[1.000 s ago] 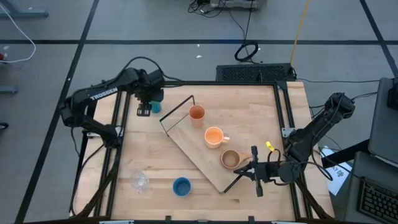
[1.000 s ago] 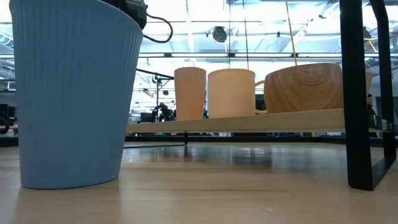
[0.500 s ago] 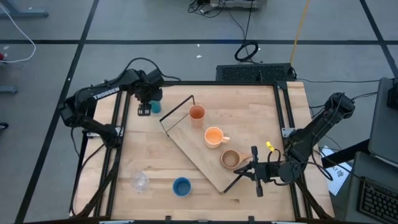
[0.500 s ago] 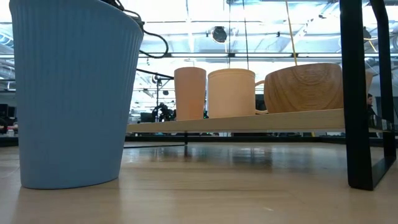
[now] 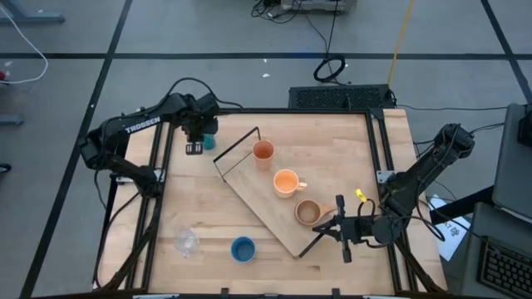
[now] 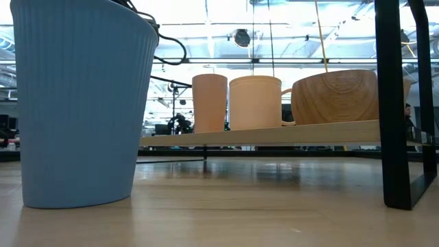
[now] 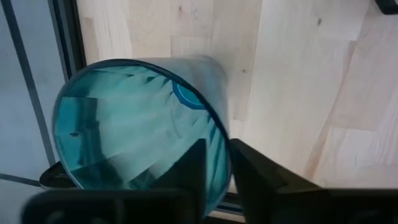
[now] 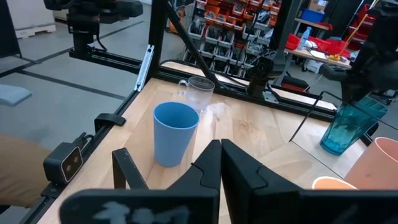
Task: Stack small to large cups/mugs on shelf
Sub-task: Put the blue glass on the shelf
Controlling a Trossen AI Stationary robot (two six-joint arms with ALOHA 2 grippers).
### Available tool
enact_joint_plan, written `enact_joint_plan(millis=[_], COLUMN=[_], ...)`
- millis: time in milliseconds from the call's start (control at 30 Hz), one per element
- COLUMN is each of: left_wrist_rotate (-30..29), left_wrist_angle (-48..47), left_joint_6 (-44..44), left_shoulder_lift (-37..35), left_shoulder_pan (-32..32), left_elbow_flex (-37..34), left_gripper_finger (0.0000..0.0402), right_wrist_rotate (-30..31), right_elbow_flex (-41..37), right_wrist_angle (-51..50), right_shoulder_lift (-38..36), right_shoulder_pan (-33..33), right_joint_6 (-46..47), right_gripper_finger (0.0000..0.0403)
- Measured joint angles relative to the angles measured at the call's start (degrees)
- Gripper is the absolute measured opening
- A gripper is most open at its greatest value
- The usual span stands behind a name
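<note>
Since a second ago, the left gripper (image 5: 198, 137) has shifted slightly, pinching the teal tumbler's (image 5: 208, 133) rim at the desk's (image 5: 332, 158) far left corner. Right gripper (image 5: 342, 229) stays pressed together beside the shelf (image 5: 249, 195).

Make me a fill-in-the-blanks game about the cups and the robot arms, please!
1. The left gripper is holding the rim of the ______ tumbler.
2. The number of cups standing on the shelf is ______.
3. The blue cup stands on the table beside the clear ______.
4. The mug on the shelf nearest the right gripper is the ______ one.

Missing words: teal; three; glass; tan
</note>
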Motion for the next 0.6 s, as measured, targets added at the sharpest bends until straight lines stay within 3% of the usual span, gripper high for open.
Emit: enact_joint_plan(millis=[167,600], left_wrist_rotate=[-0.26,-0.28], left_wrist_angle=[-0.31,-2.78], left_joint_6=[0.91,-3.08], left_shoulder_lift=[0.0,0.0], left_shoulder_pan=[-0.01,-0.32], left_elbow_flex=[-0.01,0.01], left_gripper_finger=[0.0012,0.0009], right_wrist_rotate=[0.0,0.07], right_elbow_flex=[0.02,0.07], right_wrist_angle=[0.0,0.0], right_shoulder_lift=[0.0,0.0], right_shoulder_pan=[0.0,-0.02], right_joint_6=[-0.09,-0.7], right_gripper_finger=[0.0,0.0])
